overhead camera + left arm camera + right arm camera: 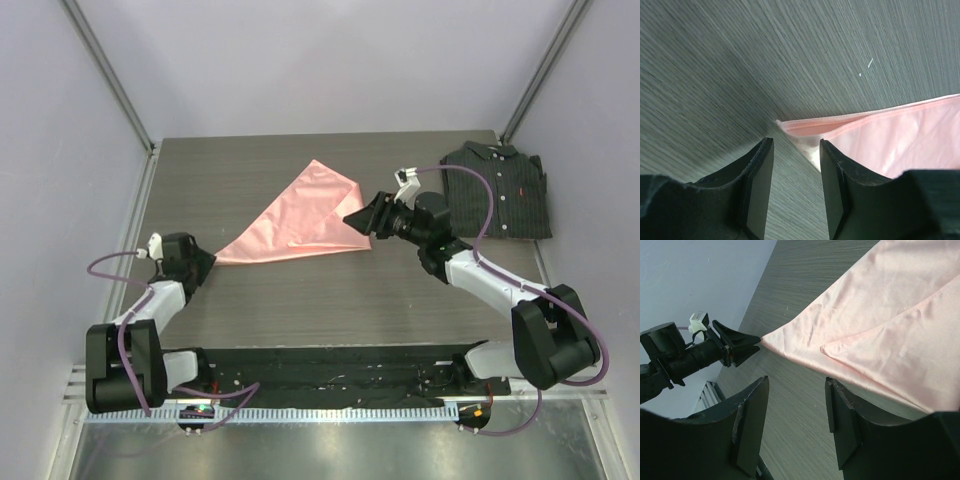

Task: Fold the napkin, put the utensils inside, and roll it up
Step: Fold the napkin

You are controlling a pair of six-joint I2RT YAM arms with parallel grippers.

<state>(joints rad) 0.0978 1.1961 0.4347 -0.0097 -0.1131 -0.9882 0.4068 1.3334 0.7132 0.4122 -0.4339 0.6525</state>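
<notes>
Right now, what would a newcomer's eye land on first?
The shiny salmon-pink napkin, folded into a long triangle on the dark table, stands out most. The left end effector sits open at its pointed left tip, the right end effector open at its right corner. A dark pinstriped shirt lies folded at the far right.

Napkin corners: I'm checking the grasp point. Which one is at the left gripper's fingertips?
The narrow tip at the napkin's left end, just ahead of the open left gripper; its other corners lie farther right.

Salmon-pink napkin, folded triangular, flat
</notes>
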